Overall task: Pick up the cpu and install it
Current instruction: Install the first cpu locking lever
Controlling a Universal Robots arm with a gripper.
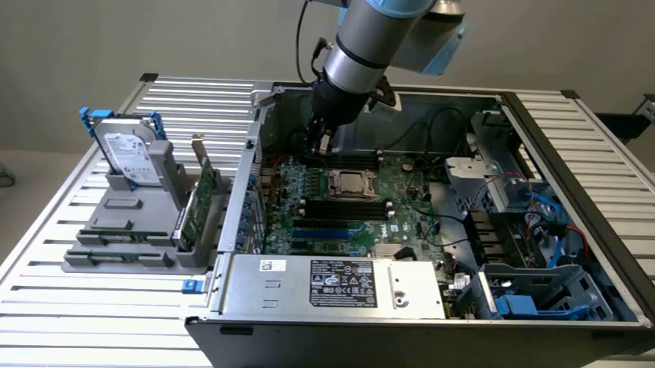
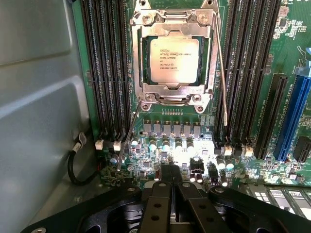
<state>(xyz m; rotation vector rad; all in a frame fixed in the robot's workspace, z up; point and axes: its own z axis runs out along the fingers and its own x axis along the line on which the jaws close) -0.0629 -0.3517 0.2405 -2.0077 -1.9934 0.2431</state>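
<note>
Exterior and wrist views of an open computer case (image 1: pixel 557 146) lying on a slatted metal worktop (image 1: pixel 184 100). The arm enters from the upper centre of the exterior view and reaches down into the case. The tool (image 1: pixel 324 144) hangs over the motherboard (image 1: pixel 409 222), just toward the upper left of the processor socket, and is clear of it. In the wrist view its two dark fingers (image 2: pixel 156 208) are pressed together with nothing between them, so the tool is closed and empty.

The cpu (image 2: pixel 171 60) lies flat in the socket with its pale printed top facing up, inside the silver metal socket frame (image 2: pixel 141 29). A thin wire lever (image 2: pixel 221 63) runs along one side of the frame. Black memory slots (image 2: pixel 104 68) flank the socket on both sides, and blue expansion slots (image 2: pixel 291 116) lie farther off.

At the exterior view's left, outside the case, a grey holder (image 1: pixel 128 230) carries an upright hard drive (image 1: pixel 125 149) and green circuit cards (image 1: pixel 205 195). A labelled power supply (image 1: pixel 338 284) fills the lower centre of the case.
</note>
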